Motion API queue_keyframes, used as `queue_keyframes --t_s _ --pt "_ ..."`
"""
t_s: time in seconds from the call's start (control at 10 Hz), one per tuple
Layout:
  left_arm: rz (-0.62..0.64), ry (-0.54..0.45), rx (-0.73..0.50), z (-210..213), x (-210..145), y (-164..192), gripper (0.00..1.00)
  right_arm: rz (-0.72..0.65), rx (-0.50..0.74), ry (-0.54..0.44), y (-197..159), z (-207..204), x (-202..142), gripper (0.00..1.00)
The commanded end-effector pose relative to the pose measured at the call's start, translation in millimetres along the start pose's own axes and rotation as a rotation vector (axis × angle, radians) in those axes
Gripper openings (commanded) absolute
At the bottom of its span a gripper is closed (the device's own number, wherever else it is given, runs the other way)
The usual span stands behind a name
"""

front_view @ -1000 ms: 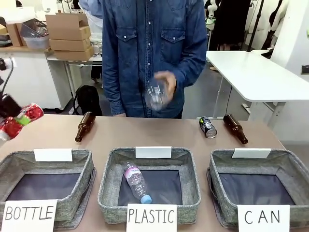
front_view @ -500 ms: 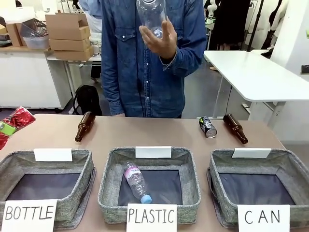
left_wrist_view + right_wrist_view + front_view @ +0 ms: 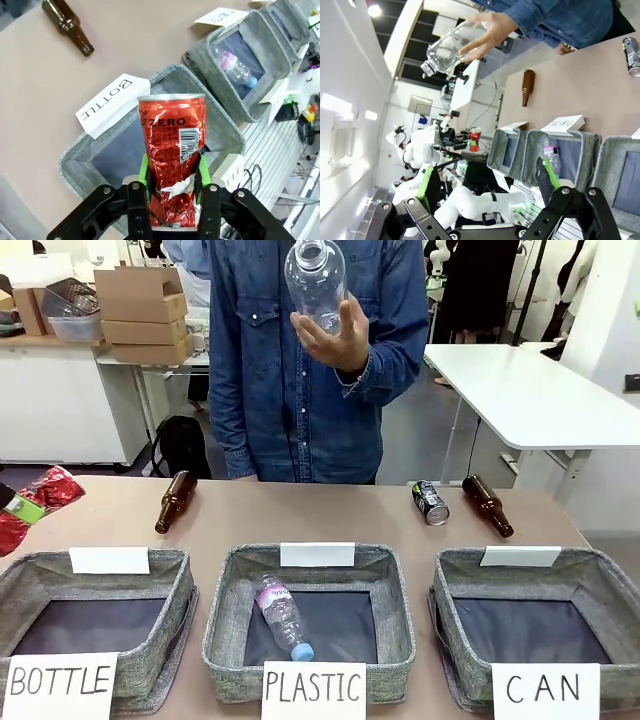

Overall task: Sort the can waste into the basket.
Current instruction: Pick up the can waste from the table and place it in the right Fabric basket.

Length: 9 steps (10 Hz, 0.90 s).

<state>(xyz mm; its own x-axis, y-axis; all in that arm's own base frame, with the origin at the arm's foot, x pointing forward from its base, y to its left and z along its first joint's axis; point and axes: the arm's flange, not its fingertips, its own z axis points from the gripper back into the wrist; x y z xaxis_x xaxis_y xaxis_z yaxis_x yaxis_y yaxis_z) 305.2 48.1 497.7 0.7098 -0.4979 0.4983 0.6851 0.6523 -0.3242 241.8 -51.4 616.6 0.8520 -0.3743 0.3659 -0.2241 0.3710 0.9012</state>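
Left: the left gripper's point(image 3: 173, 172) green-padded fingers are clamped on the crumpled lower half of the red can point(image 3: 172, 135), which is tilted between them near the left end of the BOTTLE basket point(image 3: 75, 162). Right: the right gripper's point(image 3: 486, 180) fingers are spread wide with nothing between them. The CAN basket point(image 3: 595, 565) sits at the opposite end of the row; the PLASTIC basket point(image 3: 222, 630), holding a clear bottle with a blue cap point(image 3: 280, 618), lies between the two. On the tabletop point(image 3: 320, 515) behind the row, one brown bottle point(image 3: 176, 501) lies beyond the BOTTLE basket. The black can point(image 3: 430, 502) lies on its side behind the CAN basket, just beside a second brown bottle point(image 3: 487, 505). The strip of tabletop between these is bare. Above its far edge the person's hand point(image 3: 335, 335) holds up an empty clear bottle point(image 3: 315, 280).
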Motion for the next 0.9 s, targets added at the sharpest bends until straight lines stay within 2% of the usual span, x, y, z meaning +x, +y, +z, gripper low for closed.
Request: queue_keyframes --t_s 0.0,0.2,0.5,0.8 --pt "-0.086 0.017 -0.005 -5 9 -16 0.41 0.024 0.021 -0.005 1 -2 3 1.0" --pt "-0.179 0.029 -0.014 -10 19 -34 0.41 0.024 0.021 -0.005 1 -2 3 1.0" --pt "-0.181 0.021 -0.052 -9 18 -27 0.41 0.024 0.021 -0.005 1 -2 3 1.0" --pt "-0.225 0.014 -0.057 -9 19 -36 0.41 0.024 0.021 -0.005 1 -2 3 1.0"
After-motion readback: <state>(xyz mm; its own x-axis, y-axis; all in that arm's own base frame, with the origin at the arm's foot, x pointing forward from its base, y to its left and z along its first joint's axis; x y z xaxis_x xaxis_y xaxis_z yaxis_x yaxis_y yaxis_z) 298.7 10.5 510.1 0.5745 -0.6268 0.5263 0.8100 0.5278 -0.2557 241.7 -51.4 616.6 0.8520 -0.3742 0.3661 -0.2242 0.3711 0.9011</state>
